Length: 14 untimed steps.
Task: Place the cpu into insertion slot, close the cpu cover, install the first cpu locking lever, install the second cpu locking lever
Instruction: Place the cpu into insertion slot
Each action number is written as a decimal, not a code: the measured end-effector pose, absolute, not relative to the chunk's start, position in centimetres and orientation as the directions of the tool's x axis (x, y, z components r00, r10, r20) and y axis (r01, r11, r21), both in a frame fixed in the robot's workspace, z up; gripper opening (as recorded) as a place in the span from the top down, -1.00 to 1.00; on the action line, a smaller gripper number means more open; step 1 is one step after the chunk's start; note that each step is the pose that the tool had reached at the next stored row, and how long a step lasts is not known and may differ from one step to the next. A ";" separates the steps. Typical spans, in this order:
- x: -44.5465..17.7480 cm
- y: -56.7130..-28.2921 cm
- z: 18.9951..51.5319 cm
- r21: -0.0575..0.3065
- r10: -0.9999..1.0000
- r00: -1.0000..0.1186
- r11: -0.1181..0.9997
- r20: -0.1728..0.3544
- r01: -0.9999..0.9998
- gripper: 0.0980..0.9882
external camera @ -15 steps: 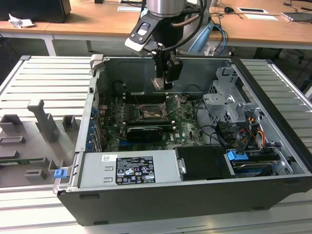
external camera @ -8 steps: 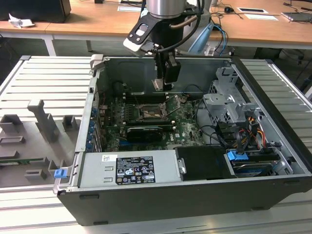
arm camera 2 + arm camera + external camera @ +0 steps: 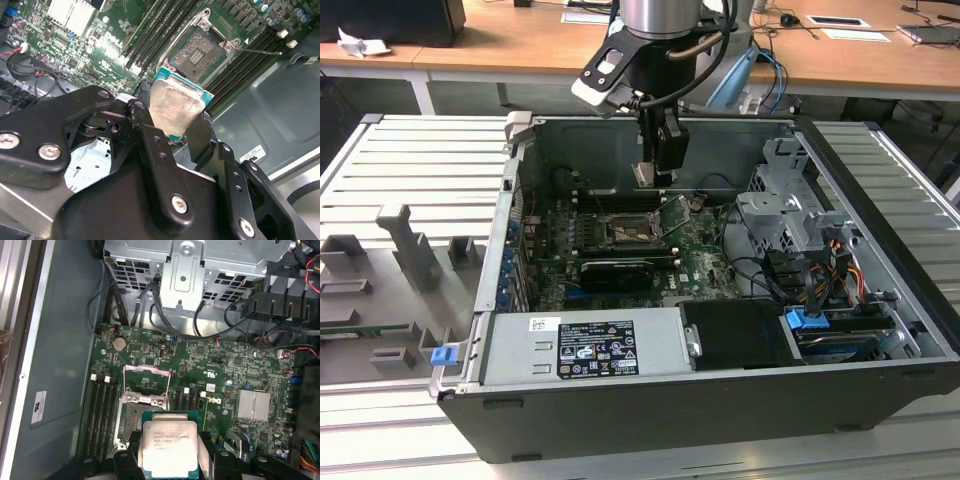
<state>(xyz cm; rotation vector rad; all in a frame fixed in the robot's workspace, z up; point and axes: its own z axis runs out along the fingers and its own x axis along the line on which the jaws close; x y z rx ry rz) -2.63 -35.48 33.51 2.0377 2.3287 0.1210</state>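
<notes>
In the exterior view my gripper (image 3: 656,172) hangs inside the case (image 3: 650,420), pinching the cpu (image 3: 643,174) above the insertion slot (image 3: 625,232). The second wrist view shows the cpu's free edge toward the bare slot. The first wrist view adds its metal top and the swung-open cpu cover (image 3: 145,385).

1. A ribbed grey metal table (image 3: 410,160) carries an open black computer case (image 3: 650,420), which lies on its side across the middle and the exterior view's right.
2. Grey moulded fixtures (image 3: 410,250) stand on the table at the exterior view's left, just beside the case.
</notes>
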 end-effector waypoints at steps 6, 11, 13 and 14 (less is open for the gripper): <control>-2.6 -35.5 33.4 0.088 0.994 -0.107 0.105 0.018 0.991 0.03; -2.6 -35.5 33.3 0.088 0.996 -0.087 0.086 0.018 0.992 0.03; -2.6 -35.5 33.2 0.088 0.997 -0.078 0.076 0.018 0.993 0.03; -2.6 -35.5 33.2 0.088 0.997 -0.074 0.072 0.018 0.993 0.03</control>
